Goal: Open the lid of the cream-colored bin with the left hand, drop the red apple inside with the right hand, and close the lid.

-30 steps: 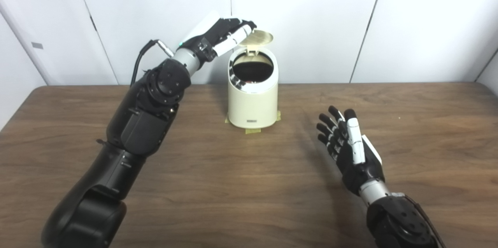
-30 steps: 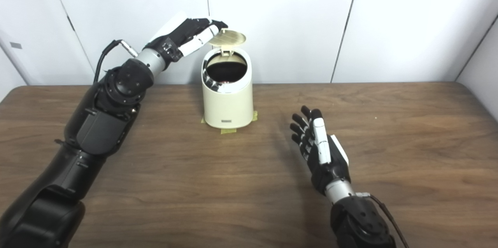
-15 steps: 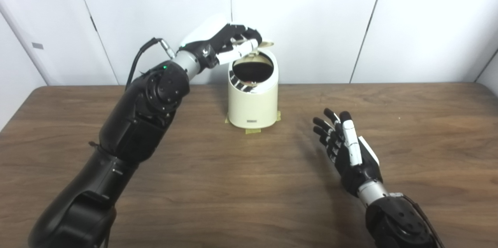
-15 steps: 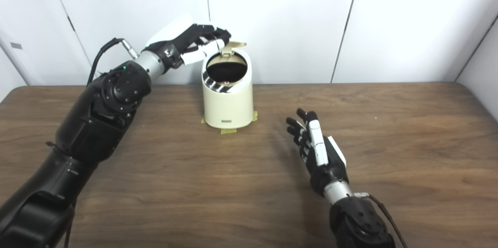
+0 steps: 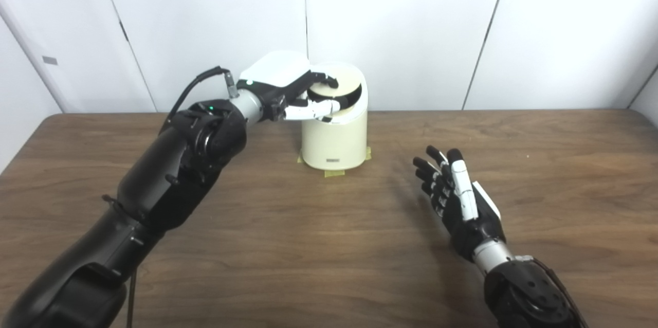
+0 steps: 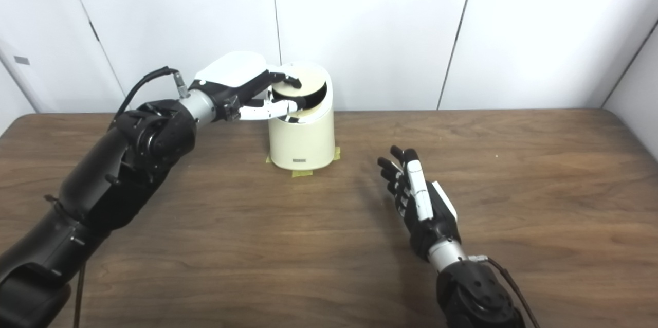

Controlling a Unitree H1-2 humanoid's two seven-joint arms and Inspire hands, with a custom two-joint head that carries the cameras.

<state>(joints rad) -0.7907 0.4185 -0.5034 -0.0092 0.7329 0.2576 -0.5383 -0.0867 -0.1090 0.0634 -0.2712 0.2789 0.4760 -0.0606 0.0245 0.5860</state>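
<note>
The cream-colored bin [image 5: 334, 138] stands at the back middle of the table. Its round lid [image 5: 340, 79] is tilted low over the mouth, with a dark gap left on the front right side. My left hand [image 5: 295, 92] is at the lid's left edge, fingers on top and thumb along the rim beneath, the hand mostly open. My right hand [image 5: 459, 195] hovers open to the right of the bin, palm turned left, holding nothing. No red apple shows in either view.
Strips of yellow tape [image 5: 334, 174] stick out from under the bin's base. The brown wooden table [image 5: 288, 246] spreads wide on all sides. White wall panels [image 5: 411, 24] rise right behind the bin.
My left hand swung down and forward with the lid, bringing it from upright to almost flat over the bin's mouth. My right hand barely shifted.
</note>
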